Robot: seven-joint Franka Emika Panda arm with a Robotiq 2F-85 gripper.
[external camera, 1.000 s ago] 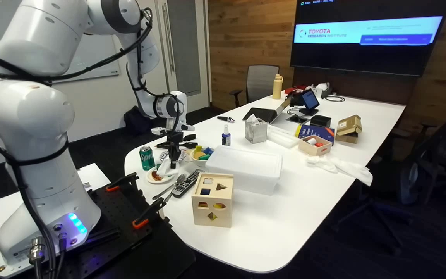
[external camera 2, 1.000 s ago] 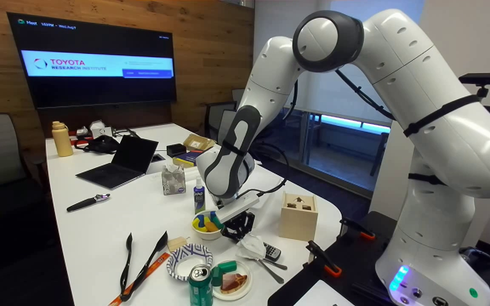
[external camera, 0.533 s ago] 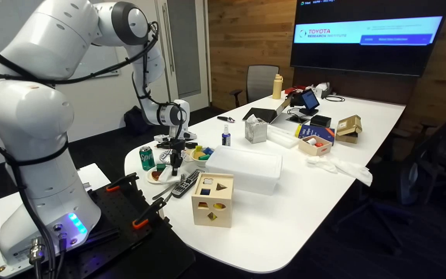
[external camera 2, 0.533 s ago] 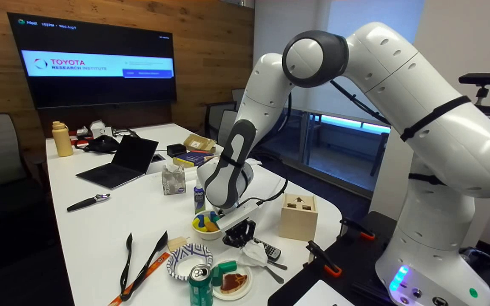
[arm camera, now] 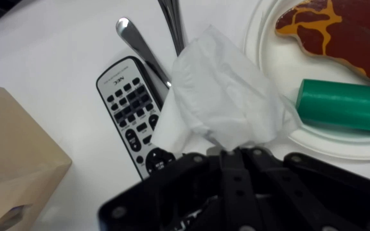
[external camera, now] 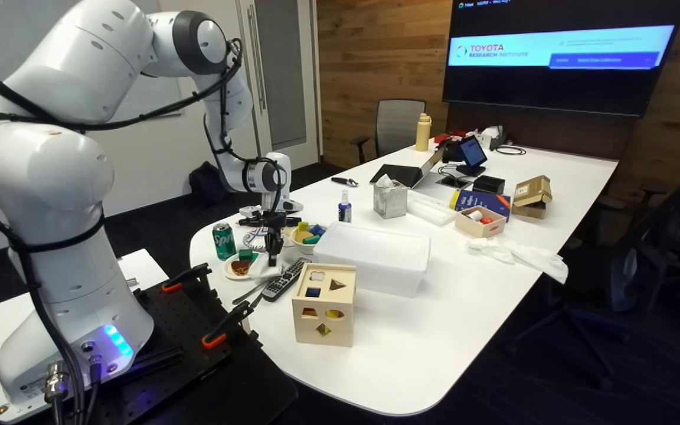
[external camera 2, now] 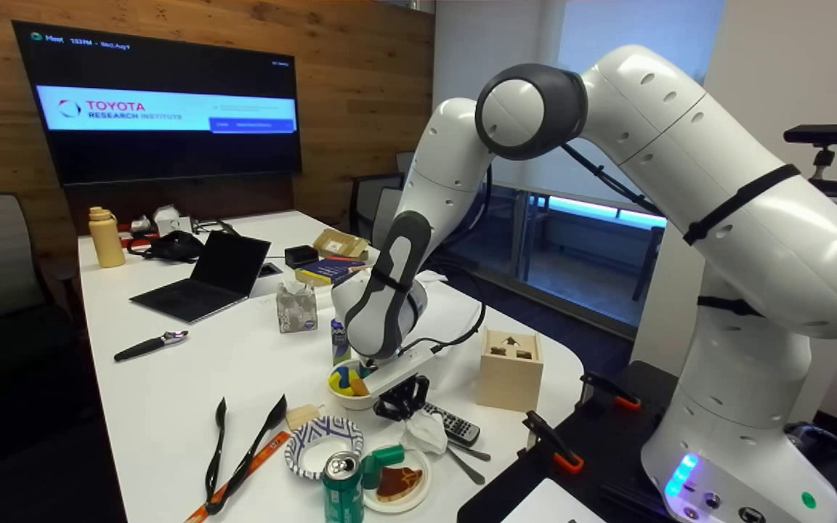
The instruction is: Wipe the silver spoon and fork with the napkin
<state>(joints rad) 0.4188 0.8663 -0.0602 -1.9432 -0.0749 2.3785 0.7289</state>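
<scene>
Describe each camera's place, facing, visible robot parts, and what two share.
An exterior view: beside the base, facing along the table; arm and base, picture left.
An exterior view: near the can, facing along the table; arm and base, picture right.
Wrist view: on the arm, facing down at the napkin; gripper at bottom.
Both exterior views share the screen.

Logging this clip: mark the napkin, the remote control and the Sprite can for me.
Napkin [arm camera: 225, 96]: wrist view, on its crumpled middle.
Remote control [arm camera: 133, 115]: wrist view, on its buttoned face.
Sprite can [external camera: 224, 242]: an exterior view, on its lettered green side.
</scene>
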